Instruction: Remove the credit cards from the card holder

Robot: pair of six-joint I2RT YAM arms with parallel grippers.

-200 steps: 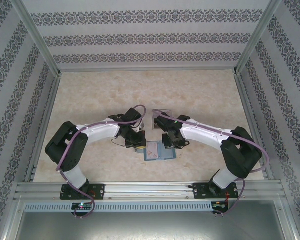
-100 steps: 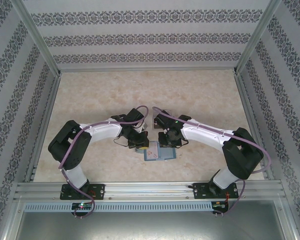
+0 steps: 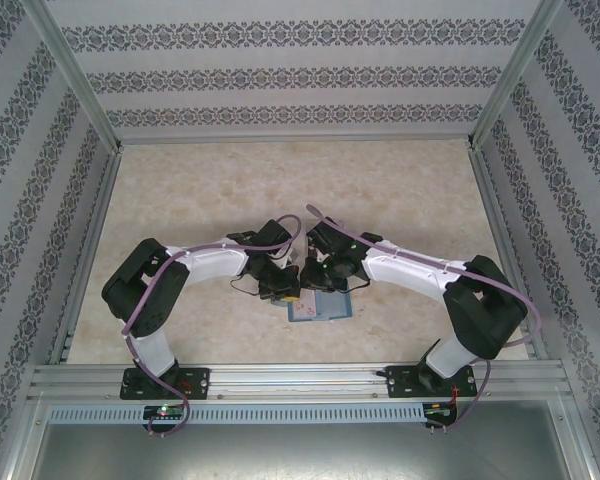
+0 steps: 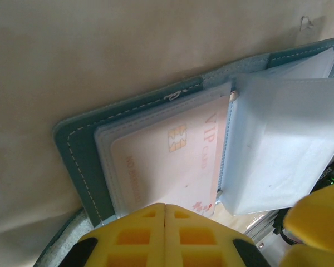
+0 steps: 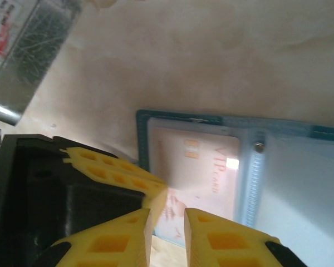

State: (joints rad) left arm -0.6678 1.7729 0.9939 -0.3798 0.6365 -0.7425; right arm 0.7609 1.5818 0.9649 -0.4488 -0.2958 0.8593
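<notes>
Card holder (image 4: 83, 161) lies open on worktop (image 4: 100, 55), VIP credit card (image 4: 167, 161) in its clear sleeve (image 4: 284, 144). Over the last sec both wrists were brought in over it. Left fingers (image 4: 165, 211) are shut together at holder's near edge. Right fingers (image 5: 190, 218) are slightly apart above the card, so pull-out is judged imminent.

This appears to be a robotics lab test cell. An aluminium frame (image 3: 300, 375) boxes in a marble-patterned tabletop (image 3: 380, 190) with wallpaper panels (image 3: 300, 75) as walls, and the left arm (image 3: 205, 262) and right arm (image 3: 410, 268) are bolted to its front rail.
</notes>
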